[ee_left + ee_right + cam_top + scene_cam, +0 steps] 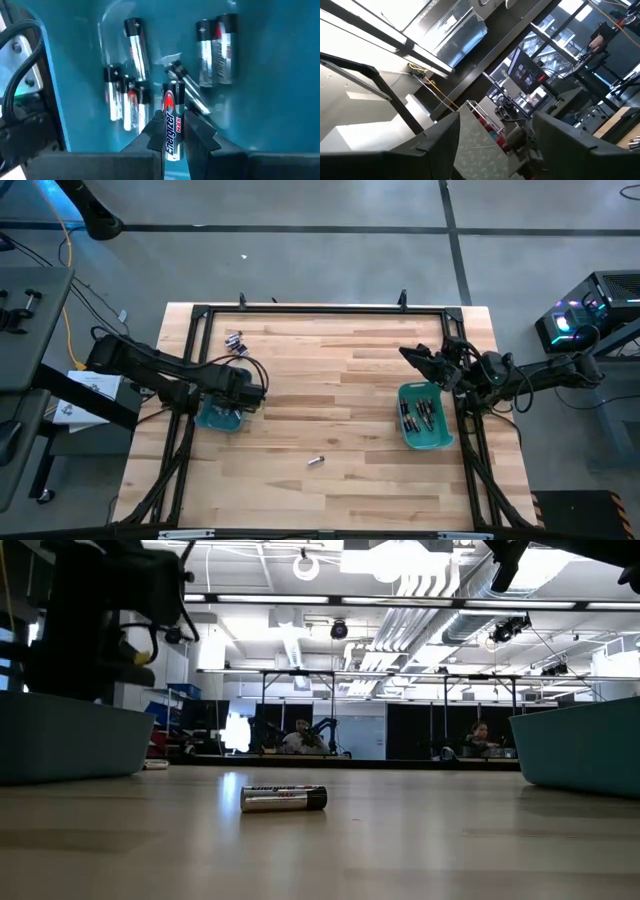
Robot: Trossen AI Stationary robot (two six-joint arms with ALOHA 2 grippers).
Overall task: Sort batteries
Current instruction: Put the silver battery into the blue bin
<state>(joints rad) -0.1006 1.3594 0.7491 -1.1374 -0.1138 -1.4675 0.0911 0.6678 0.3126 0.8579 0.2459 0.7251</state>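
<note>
Left tool (176, 131) grips a cell (173, 120) over left bin (218, 418) w/ several inside, right tool (425, 360) wide, idle above right bin (426, 417); approx. mid-task: one cell (316, 462) mid-worktop (330, 380), small cluster (236, 341) at far-left corner left.

Open tabletop (330, 400) between the teal bins (425, 420) (one stray battery (316, 462) lies near its front).

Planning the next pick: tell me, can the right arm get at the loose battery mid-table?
Probably yes: the right gripper is open and empty, and the battery lies alone on bare table, nothing between them.
</note>
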